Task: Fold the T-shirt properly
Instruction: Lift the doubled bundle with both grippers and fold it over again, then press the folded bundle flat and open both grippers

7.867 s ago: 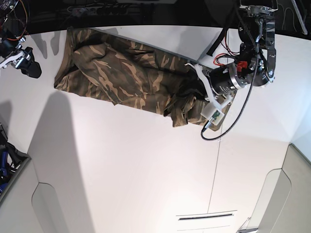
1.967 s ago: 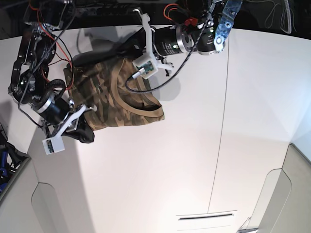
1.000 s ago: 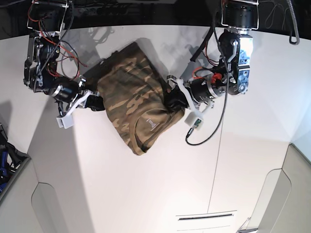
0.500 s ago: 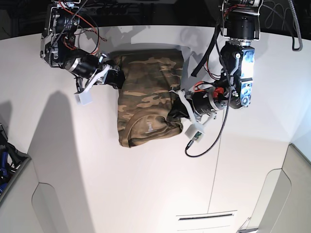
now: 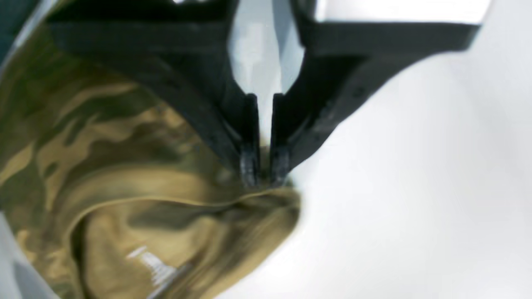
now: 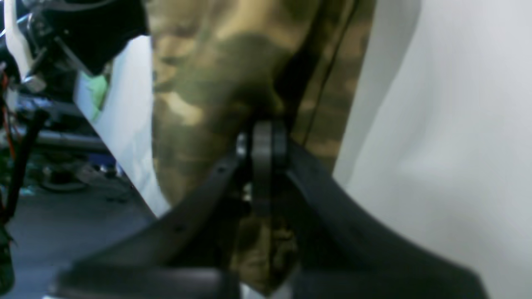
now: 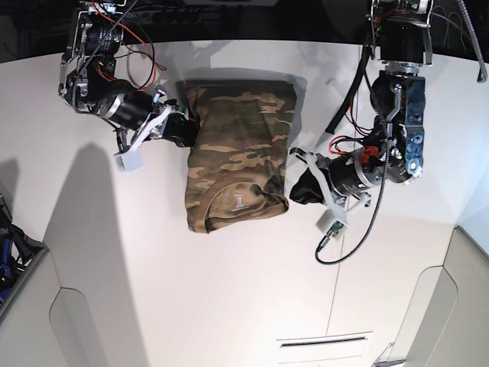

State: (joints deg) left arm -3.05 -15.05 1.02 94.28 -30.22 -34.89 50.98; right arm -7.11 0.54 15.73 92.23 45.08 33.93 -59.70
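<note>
The camouflage T-shirt (image 7: 237, 145) lies folded into a rectangle on the white table (image 7: 191, 290), collar and neck label (image 7: 239, 202) toward the near end. My left gripper (image 7: 294, 189) is at its near right corner. In the left wrist view the left gripper (image 5: 262, 176) is pinched shut on the fold edge of the T-shirt (image 5: 124, 166). My right gripper (image 7: 186, 126) is at the far left edge. In the right wrist view the right gripper (image 6: 262, 143) is shut on the T-shirt (image 6: 199, 83).
The table's far edge (image 7: 244, 40) borders a dark area with cables. A seam (image 7: 340, 267) runs down the table at right, with a slot (image 7: 325, 342) near the front. Grey panels (image 7: 76, 329) stand at both front corners. A black cable (image 7: 359, 237) loops under the left arm.
My left gripper has moved a little right and toward the front with the shirt's corner, and the near end lies flatter and squarer. My right gripper has barely moved since the last earlier picture, but well across since the first.
</note>
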